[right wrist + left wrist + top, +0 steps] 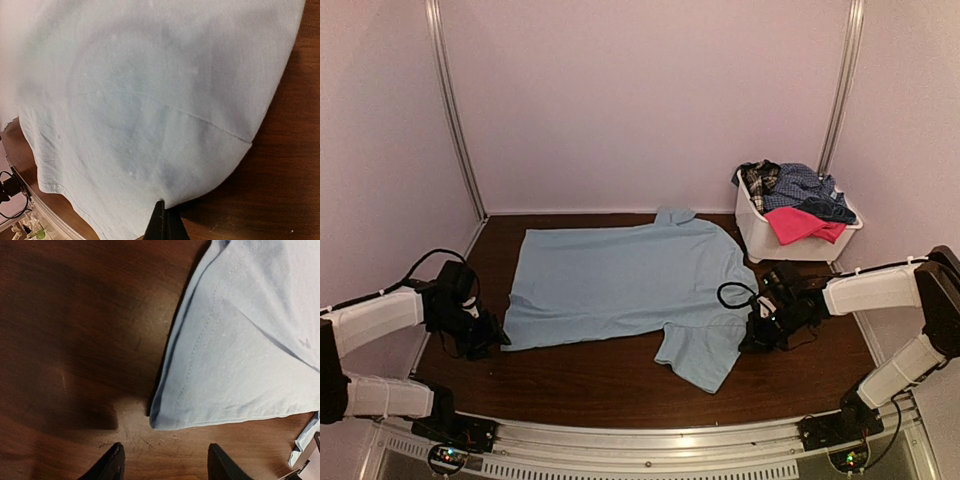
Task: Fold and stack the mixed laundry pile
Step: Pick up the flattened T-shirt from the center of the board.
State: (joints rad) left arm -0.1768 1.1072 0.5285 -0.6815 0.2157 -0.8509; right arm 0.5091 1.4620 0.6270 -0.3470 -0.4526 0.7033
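Dark wood table (620, 375), pink walls. I've got the light blue T-shirt (620, 280) spread flat mid-table. Left gripper (490, 335) sits low at its near left hem corner, fingers apart with nothing between them; the corner lies just ahead of the tips. Right gripper (162, 220) is closed, pinching the shirt's edge by the near sleeve. White basket (770, 240) at far right holds a blue check shirt (798, 185), pink piece (798, 225), plaid piece (758, 180) and navy piece (828, 210), heaped above the rim. Black cable loop (732, 293) overlaps the shirt beside the right gripper.
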